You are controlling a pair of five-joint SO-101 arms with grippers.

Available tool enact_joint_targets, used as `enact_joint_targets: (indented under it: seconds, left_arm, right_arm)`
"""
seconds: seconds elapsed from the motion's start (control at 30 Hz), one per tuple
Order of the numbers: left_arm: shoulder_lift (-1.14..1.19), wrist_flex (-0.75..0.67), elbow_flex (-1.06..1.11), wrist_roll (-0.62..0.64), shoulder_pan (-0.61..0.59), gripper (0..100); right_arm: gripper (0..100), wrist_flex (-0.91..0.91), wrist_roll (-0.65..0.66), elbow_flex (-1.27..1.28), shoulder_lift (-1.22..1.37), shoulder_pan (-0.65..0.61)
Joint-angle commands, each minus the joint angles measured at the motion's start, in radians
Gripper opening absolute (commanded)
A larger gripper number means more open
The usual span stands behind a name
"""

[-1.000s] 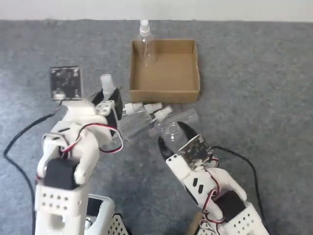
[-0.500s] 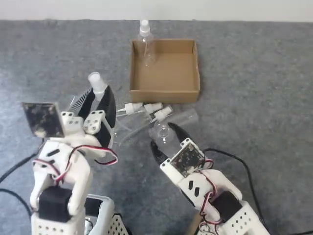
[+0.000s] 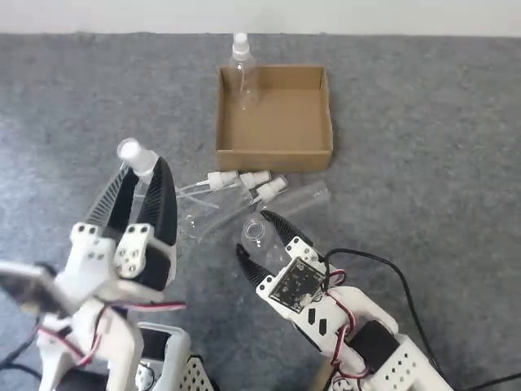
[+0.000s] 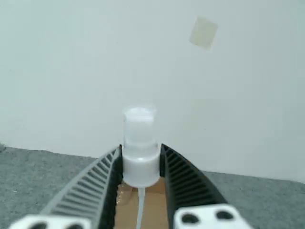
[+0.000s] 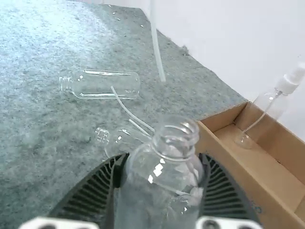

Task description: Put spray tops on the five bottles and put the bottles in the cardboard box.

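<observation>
My left gripper (image 3: 143,169) is shut on a white spray top (image 3: 133,153), held up over the carpet at the left; in the left wrist view the spray top (image 4: 140,157) sits between the fingers with its tube hanging down. The right gripper (image 3: 257,238) is shut on an uncapped clear bottle (image 3: 255,231), seen with its neck open, bottle (image 5: 164,167), in the right wrist view. A cardboard box (image 3: 313,151) stands at the back with one capped bottle (image 3: 242,69) upright in its far left corner. Three spray tops (image 3: 256,179) lie in front of the box.
Three clear bottles without tops lie on the grey carpet, one (image 3: 305,195) right of the loose spray tops and two (image 3: 195,216) left of them. In the right wrist view the lying bottles (image 5: 100,84) are beyond the held one, with the box wall (image 5: 228,138) beside them.
The left arm has swung up and back toward the near left, carrying the spray top. The right gripper has shifted left and nearer with the bottle in it.
</observation>
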Motion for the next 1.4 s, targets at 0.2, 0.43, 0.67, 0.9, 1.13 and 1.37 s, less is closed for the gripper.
enact_joint_targets:
  seconds: [0.2,0.43,0.67,0.9,1.13,1.37]
  left_arm:
    - [-0.121,-0.017,-0.008,0.012,0.003,1]
    - [-0.121,-0.002,-0.007,0.011,0.081,1]
    - [-0.121,0.006,-0.007,0.006,0.160,1]
    - [-0.121,0.006,0.035,-0.021,0.229,1]
    - [-0.121,0.011,0.036,-0.029,0.247,1]
    - [-0.121,0.029,0.028,-0.029,0.241,1]
  right_arm:
    - [12.3,-0.022,0.025,0.021,-0.015,-0.015]
    - [12.2,-0.021,0.115,0.021,-0.015,-0.015]
    - [12.2,-0.019,0.121,0.021,-0.013,-0.015]
    - [12.2,-0.019,0.121,0.021,-0.013,-0.015]
    - [12.2,-0.019,0.121,0.021,-0.013,-0.015]
    - [12.2,-0.019,0.121,0.021,-0.013,-0.010]
